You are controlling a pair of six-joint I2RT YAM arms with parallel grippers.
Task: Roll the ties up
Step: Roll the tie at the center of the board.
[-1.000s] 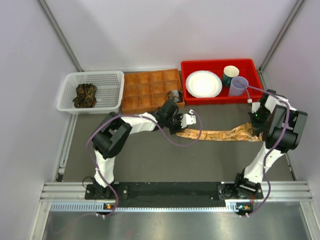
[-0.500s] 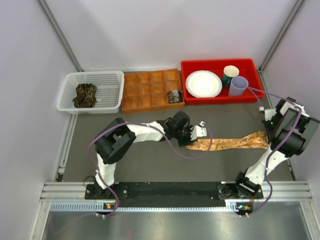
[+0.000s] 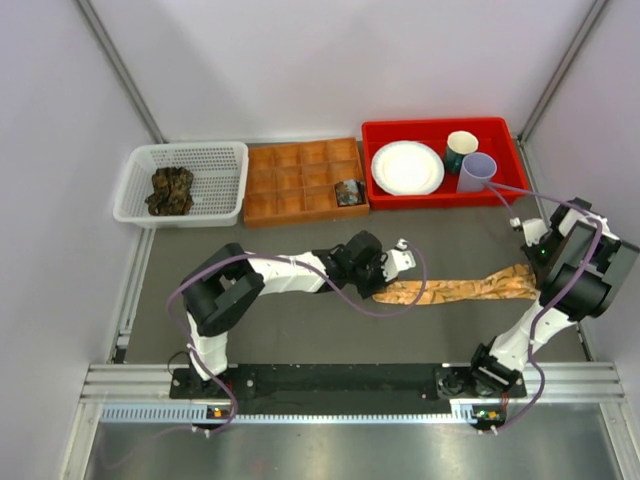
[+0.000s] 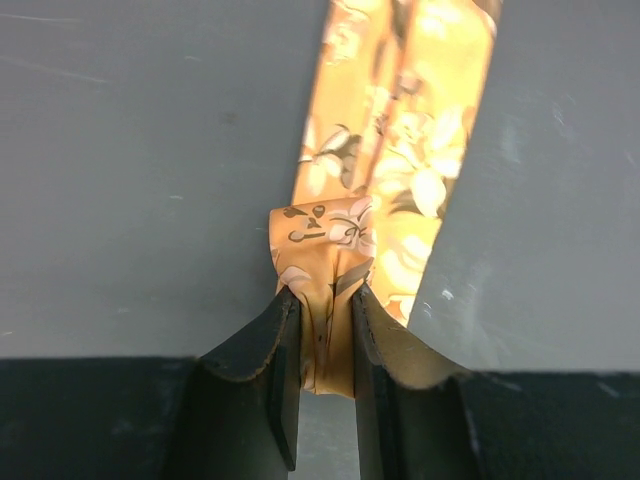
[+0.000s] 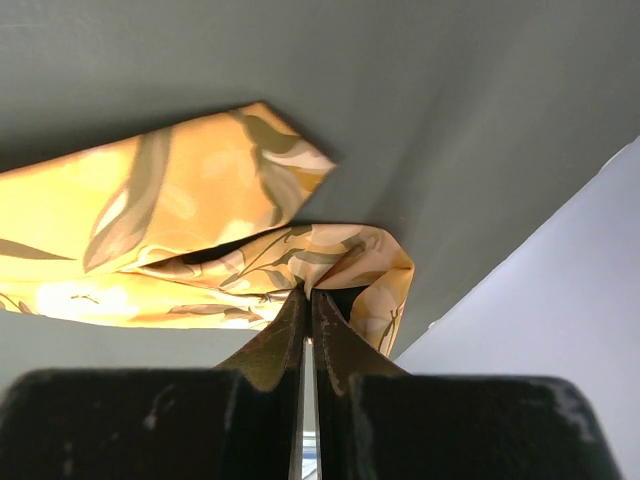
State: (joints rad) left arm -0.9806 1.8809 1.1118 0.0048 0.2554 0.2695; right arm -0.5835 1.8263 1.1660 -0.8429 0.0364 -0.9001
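Observation:
A tan-orange tie (image 3: pixel 455 289) with pale leaf print lies stretched across the grey table between my two grippers. My left gripper (image 3: pixel 378 286) is shut on its narrow folded end (image 4: pixel 328 290). My right gripper (image 3: pixel 532 272) is shut on the layer beside the wide pointed end (image 5: pixel 300 255), near the right wall. Dark green-brown ties (image 3: pixel 171 190) lie bundled in the white basket (image 3: pixel 225 150). One dark rolled tie (image 3: pixel 348 192) sits in a compartment of the brown tray (image 3: pixel 290 180).
A red bin (image 3: pixel 505 135) at the back right holds a white plate (image 3: pixel 407 167), a dark mug (image 3: pixel 461 148) and a lilac cup (image 3: pixel 476 171). The right wall (image 5: pixel 560 300) is close to my right gripper.
Both grippers have carried the tan-orange tie toward the near edge and to the right. The tie is now pulled straighter between them.

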